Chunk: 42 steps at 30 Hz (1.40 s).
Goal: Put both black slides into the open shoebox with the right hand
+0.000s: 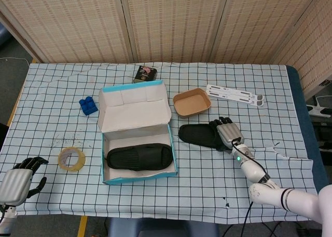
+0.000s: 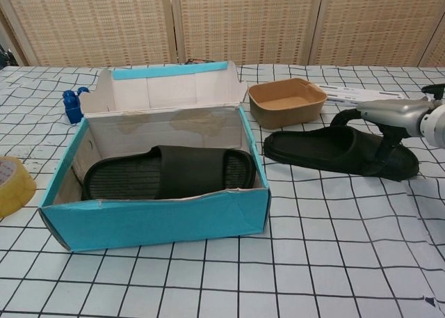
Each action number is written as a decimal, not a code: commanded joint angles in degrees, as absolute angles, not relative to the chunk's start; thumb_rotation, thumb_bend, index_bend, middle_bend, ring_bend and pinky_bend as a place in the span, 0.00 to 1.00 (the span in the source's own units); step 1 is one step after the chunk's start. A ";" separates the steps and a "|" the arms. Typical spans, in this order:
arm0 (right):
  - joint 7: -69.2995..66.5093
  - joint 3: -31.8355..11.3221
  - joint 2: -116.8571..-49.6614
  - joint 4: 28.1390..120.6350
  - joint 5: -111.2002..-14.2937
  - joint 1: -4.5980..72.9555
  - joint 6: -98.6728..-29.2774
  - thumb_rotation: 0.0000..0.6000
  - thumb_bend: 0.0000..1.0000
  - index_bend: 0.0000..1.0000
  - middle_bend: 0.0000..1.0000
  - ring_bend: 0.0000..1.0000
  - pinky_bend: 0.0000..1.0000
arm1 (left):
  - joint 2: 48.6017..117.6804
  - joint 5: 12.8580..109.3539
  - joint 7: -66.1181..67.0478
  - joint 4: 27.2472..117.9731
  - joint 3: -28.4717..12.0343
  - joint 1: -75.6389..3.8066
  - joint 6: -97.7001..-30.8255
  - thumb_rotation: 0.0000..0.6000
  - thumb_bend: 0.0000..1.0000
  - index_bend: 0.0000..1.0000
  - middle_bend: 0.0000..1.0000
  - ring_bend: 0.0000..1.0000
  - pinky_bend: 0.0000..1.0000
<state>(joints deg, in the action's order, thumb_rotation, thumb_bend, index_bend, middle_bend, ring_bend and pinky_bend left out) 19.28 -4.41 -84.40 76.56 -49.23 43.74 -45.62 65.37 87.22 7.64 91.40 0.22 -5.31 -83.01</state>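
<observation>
One black slide (image 1: 138, 157) was already lying flat in the shoebox (image 1: 136, 136) in the head view, lengthwise along the floor, so half the job looked done. You had the second slide (image 1: 201, 135) on the tablecloth (image 1: 207, 180) just right of the box, in front of the brown tray (image 1: 191, 102), with your right hand (image 1: 226, 132) over its right-hand end; fingers reached onto the slide, but from above I couldn't tell whether they had closed on it. Left hand (image 1: 18, 180) sat parked at the near left corner, fingers curled, holding nothing, which fits a right-hand-only task. Tape roll (image 1: 71, 158) and blue block (image 1: 88, 105) were well clear of the path. In the chest view your right hand (image 2: 391, 116) was level above the slide (image 2: 334, 150), thumb dropping down to the sole edge, fingers over the strap: looked like a pinch being set up, not confirmed as a hold. Box (image 2: 156, 213) had little room beside the slide inside (image 2: 167, 172), near wall low enough to clear with a modest lift.
</observation>
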 commanded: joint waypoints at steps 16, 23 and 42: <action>18.17 -5.71 -85.71 74.74 -53.97 41.04 -51.44 1.00 0.06 0.56 0.47 0.32 0.39 | 65.41 87.00 7.72 91.39 0.23 -5.39 -82.72 1.00 0.38 0.31 0.27 0.24 0.42; 22.00 -6.00 -82.35 81.19 -60.98 37.23 -64.44 1.00 0.06 0.71 0.58 0.45 0.51 | 65.54 87.05 8.01 91.43 0.27 -5.47 -82.61 1.00 0.38 0.31 0.27 0.24 0.42; 31.20 -5.65 -95.43 79.66 -88.53 36.96 -88.04 1.00 0.06 0.74 0.61 0.48 0.54 | 65.77 87.12 8.24 91.22 0.54 -5.82 -81.82 1.00 0.38 0.31 0.27 0.24 0.42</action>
<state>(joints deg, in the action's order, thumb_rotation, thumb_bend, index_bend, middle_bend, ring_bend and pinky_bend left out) 33.41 -5.35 -92.50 81.39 -84.98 34.88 -89.72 65.77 87.14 8.26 91.24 0.52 -5.80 -81.84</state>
